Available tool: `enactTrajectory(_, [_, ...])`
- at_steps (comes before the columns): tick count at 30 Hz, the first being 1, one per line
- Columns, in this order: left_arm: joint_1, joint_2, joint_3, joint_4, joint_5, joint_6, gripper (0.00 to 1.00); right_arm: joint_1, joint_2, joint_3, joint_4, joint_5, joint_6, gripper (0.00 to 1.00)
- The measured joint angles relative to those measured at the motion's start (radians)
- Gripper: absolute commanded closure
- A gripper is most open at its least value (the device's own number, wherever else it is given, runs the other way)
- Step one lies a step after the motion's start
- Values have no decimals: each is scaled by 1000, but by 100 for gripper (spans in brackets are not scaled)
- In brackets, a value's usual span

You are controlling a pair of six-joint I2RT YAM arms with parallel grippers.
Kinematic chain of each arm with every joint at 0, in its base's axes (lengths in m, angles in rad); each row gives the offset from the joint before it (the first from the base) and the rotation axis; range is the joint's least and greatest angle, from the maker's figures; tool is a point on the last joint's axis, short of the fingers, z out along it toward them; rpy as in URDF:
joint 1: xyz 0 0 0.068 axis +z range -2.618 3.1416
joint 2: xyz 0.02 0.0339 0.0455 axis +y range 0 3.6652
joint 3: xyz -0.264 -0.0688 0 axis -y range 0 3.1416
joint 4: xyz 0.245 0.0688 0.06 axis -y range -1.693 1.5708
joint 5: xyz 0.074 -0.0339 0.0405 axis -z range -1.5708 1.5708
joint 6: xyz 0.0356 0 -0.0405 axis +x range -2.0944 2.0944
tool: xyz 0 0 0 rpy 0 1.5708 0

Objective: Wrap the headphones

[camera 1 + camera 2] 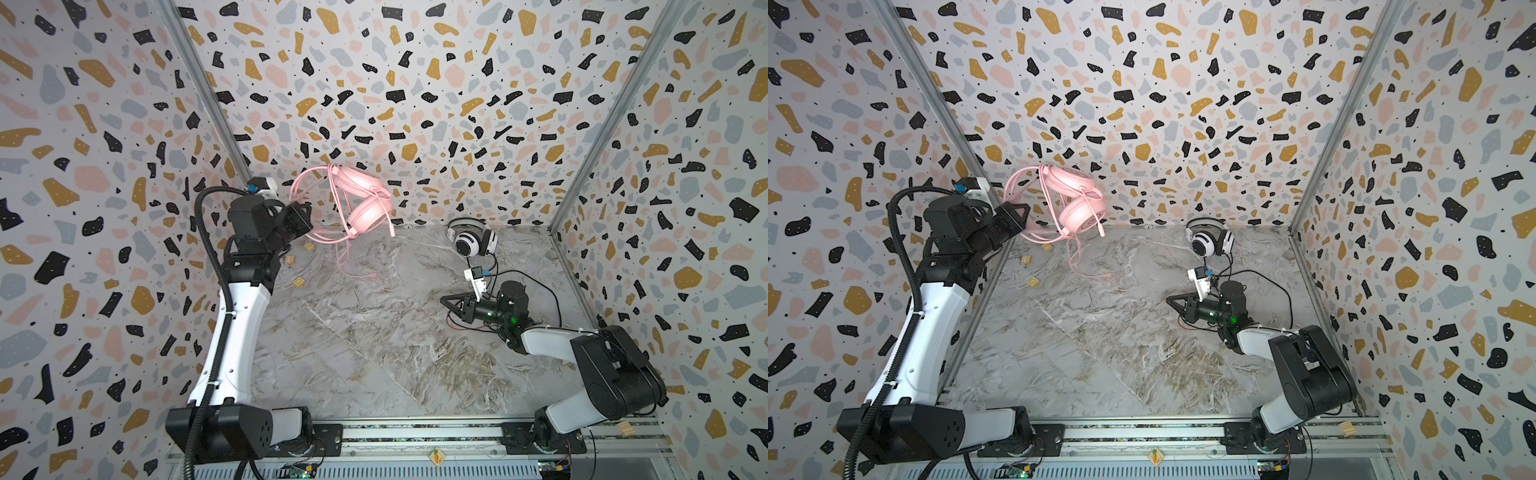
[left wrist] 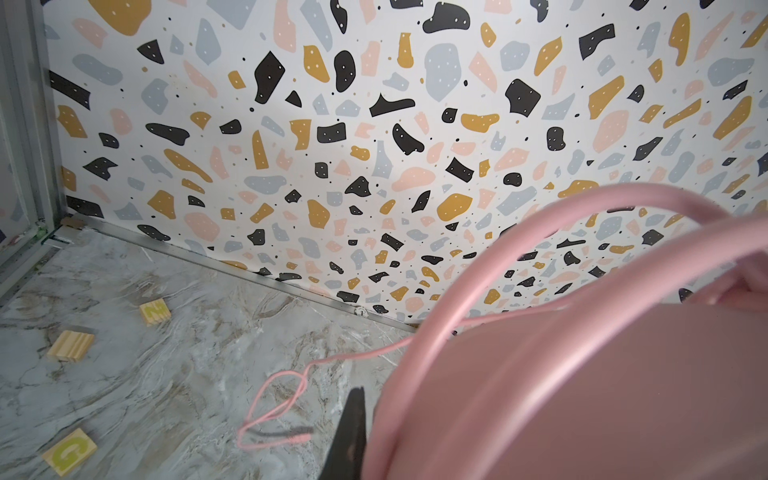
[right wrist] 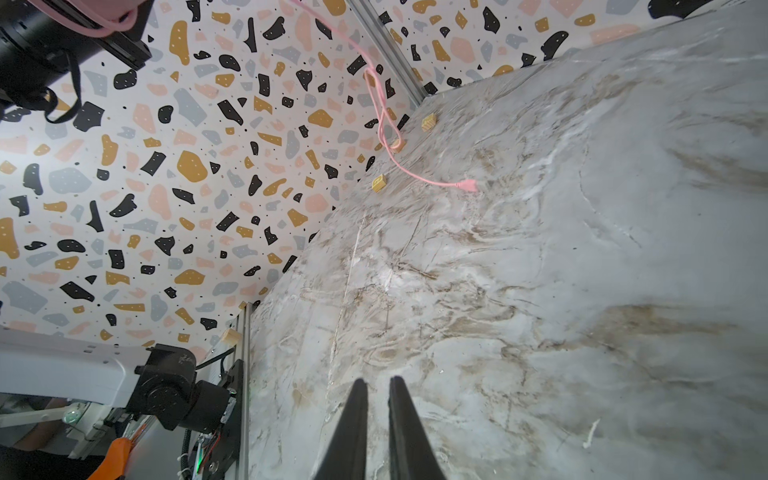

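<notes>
**A:** Item 1, walls?
**B:** 3 panels: back wall (image 1: 415,62), left wall (image 1: 83,166) and right wall (image 1: 706,166). All have a white ground printed with black, ochre, pink and grey-blue terrazzo flecks.
**A:** Joints?
**B:** 2 aluminium uprights at the rear corners, the left post (image 1: 206,95) and the right post (image 1: 618,104). 1 thin metal strip (image 2: 249,275) runs along the foot of the back wall.
**A:** Item 2, floor?
**B:** 1 flat floor (image 1: 374,332) in grey-white marble pattern with brown veining and fine pale scratches.
**A:** Front edge?
**B:** 1 slotted aluminium rail (image 1: 415,434) running across the width.
**A:** Light?
**B:** Soft and even, with a faint pale sheen on the marble.
</notes>
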Motion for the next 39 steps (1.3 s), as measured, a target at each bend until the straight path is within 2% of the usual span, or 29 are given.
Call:
enactTrajectory(9, [-4, -4, 0, -17, 25, 0, 100, 130, 95, 121, -79, 47, -21, 67])
enactTrajectory(16, [-54, -37, 1, -41, 29, 0, 100, 197, 226, 231, -60, 59, -5, 55])
enactTrajectory(22, [-95, -58, 26, -76, 48, 0, 100, 205, 406, 366, 17, 58, 29, 22])
enactTrajectory(25, [-100, -73, 41, -90, 56, -2, 100, 206, 496, 428, 80, 57, 58, 15])
enactTrajectory(32, [-108, -103, 77, -100, 75, -16, 100, 250, 672, 576, 196, 66, 121, 13])
enactTrajectory(39, [-110, -106, 89, -119, 83, -19, 100, 351, 715, 671, 219, 81, 92, 13])
